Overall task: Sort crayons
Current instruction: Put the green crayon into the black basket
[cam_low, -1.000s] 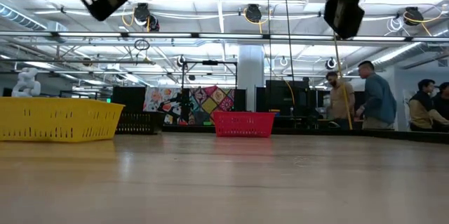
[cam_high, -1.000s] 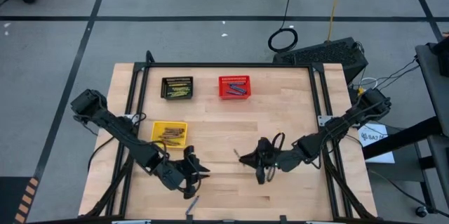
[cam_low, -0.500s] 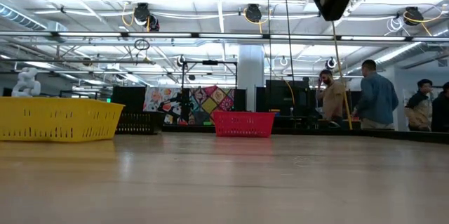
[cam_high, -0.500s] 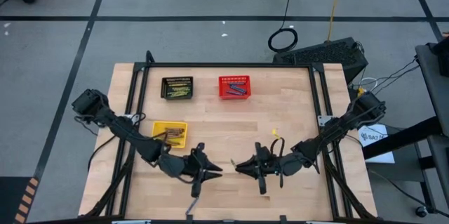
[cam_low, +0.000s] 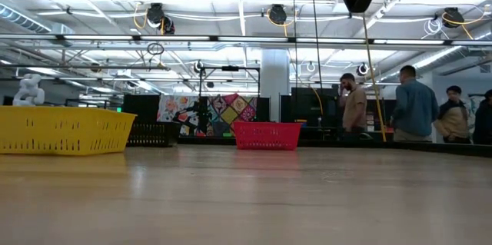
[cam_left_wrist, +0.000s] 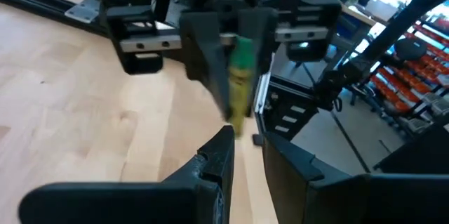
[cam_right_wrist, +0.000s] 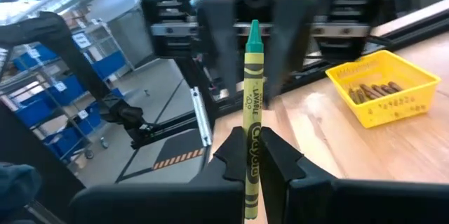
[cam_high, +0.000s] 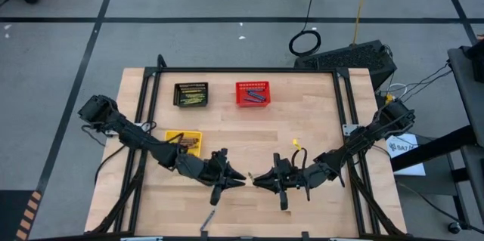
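Yellow-green crayon [cam_right_wrist: 251, 104], held nearly level over the middle of the table [cam_high: 318, 105] near its front edge, clamped by its rear end between the fingers of my right gripper [cam_high: 261, 180], green tip pointing at my other arm. Change over the last second: my left gripper [cam_left_wrist: 245, 147] has swung in from the front-left part of the table and now faces the right one nose to nose, while the right one has edged slightly toward it. The left fingers are spread, and the left wrist view shows the crayon just ahead of the gap between them, not yet inside it and untouched by them. Reading: this looks like a hand-over in preparation, the stick passing to the arm nearer the baskets. The black basket [cam_high: 190, 94], which holds sticks of the same colour, stands at the far left and seems the likely destination; the yellow basket [cam_right_wrist: 382, 87] holds brown ones. The crayon is still unsorted, and I must close on it before the right fingers let go.
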